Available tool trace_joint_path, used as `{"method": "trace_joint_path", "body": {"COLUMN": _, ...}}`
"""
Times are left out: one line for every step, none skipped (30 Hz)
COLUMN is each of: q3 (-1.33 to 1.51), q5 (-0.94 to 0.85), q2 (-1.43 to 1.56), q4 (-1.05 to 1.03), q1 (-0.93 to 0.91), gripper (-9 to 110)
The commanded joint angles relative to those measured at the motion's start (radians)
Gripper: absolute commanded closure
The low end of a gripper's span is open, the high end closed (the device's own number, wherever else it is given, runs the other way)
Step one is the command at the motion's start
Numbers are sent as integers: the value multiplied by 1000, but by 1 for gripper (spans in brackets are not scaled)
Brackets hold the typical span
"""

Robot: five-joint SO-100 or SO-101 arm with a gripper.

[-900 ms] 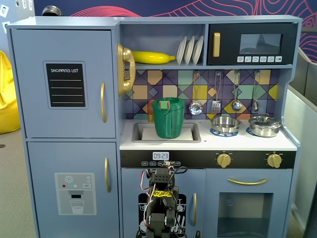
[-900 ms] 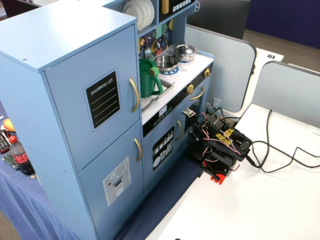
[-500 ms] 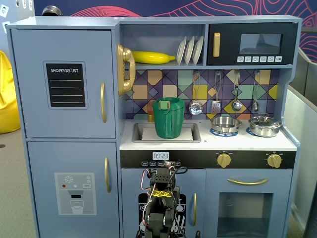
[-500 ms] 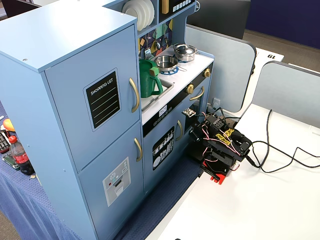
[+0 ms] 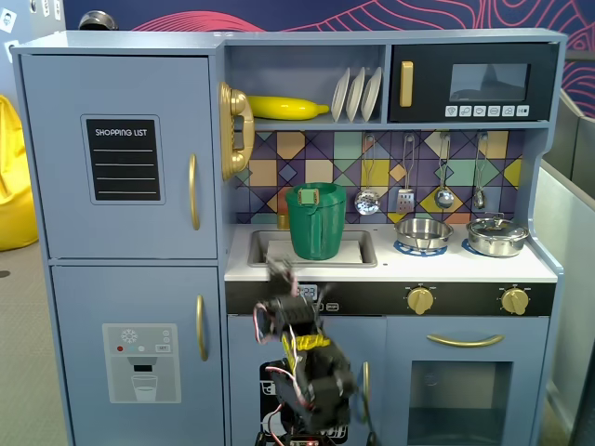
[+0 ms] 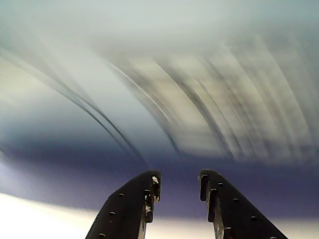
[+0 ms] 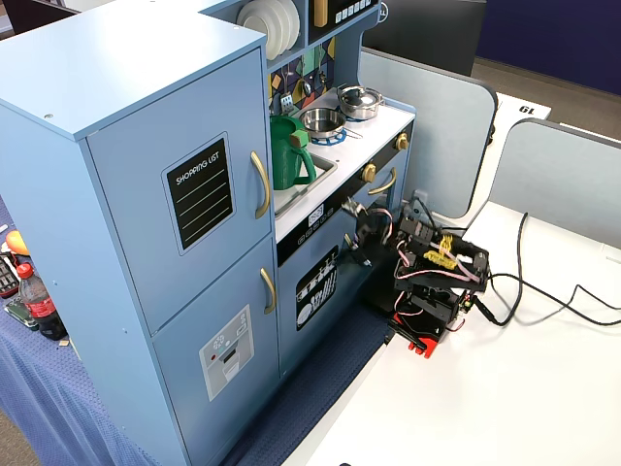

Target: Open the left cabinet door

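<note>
From my fixed views, the left cabinet door (image 5: 119, 156) sits flush and closed at the upper left of the toy kitchen (image 5: 390, 269), its gold handle (image 5: 193, 191) untouched. My gripper (image 7: 351, 233) is well apart from it, low in front of the sink counter (image 7: 320, 194) near the green pitcher (image 5: 315, 220). On the wrist camera (badly smeared by motion) the two black fingers (image 6: 130, 209) stand parted with a clear gap, nothing between them.

Pale-blue left cabinet door (image 5: 119, 156), black chalkboard panel (image 5: 123, 159), gold handle (image 5: 193, 191).
</note>
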State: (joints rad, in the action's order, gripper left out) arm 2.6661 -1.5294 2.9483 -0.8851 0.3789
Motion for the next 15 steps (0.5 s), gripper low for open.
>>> {"method": "trace_joint_path", "body": {"q3": -360, "q5": -83, "q2": -166, "q4": 186, "q1": 153, "gripper": 100}}
{"method": "trace_joint_path", "body": {"q3": -425, "q5": -63, "q2": -209, "q4": 215, "q1": 166, "gripper": 98}}
{"method": "trace_joint_path", "body": {"q3": -485, "q5": -18, "q2": -247, "q4": 247, "q1": 170, "gripper": 94}}
{"method": "trace_joint_path", "body": {"q3": -545, "q5": 28, "q2": -287, "q4": 270, "q1": 169, "gripper": 90}}
{"method": "trace_joint_path", "body": {"q3": -606, "q5": 41, "q2": -324, "q4": 272, "q1": 163, "gripper": 87}}
{"method": "trace_joint_path", "body": {"q3": -663, "q5": 46, "q2": -357, "q4": 272, "q1": 163, "gripper": 86}}
{"method": "trace_joint_path", "body": {"q3": -716, "q5": 52, "q2": -390, "q4": 270, "q1": 163, "gripper": 85}}
{"method": "trace_joint_path", "body": {"q3": -762, "q5": 38, "q2": -420, "q4": 272, "q1": 163, "gripper": 85}}
{"method": "trace_joint_path", "body": {"q3": -801, "q5": 28, "q2": -449, "q4": 287, "q1": 164, "gripper": 85}}
{"method": "trace_joint_path", "body": {"q3": -836, "q5": 23, "q2": -474, "q4": 301, "q1": 167, "gripper": 85}}
{"method": "trace_joint_path", "body": {"q3": -870, "q5": 5, "q2": -499, "q4": 310, "q1": 173, "gripper": 86}}
{"method": "trace_joint_path", "body": {"q3": -897, "q5": -17, "q2": -518, "q4": 319, "q1": 183, "gripper": 86}}
{"method": "trace_joint_path", "body": {"q3": -917, "q5": -26, "q2": -535, "q4": 337, "q1": 195, "gripper": 86}}
{"method": "trace_joint_path", "body": {"q3": -931, "q5": -43, "q2": -549, "q4": 351, "q1": 209, "gripper": 86}}
{"method": "trace_joint_path", "body": {"q3": -940, "q5": -61, "q2": -558, "q4": 359, "q1": 222, "gripper": 86}}
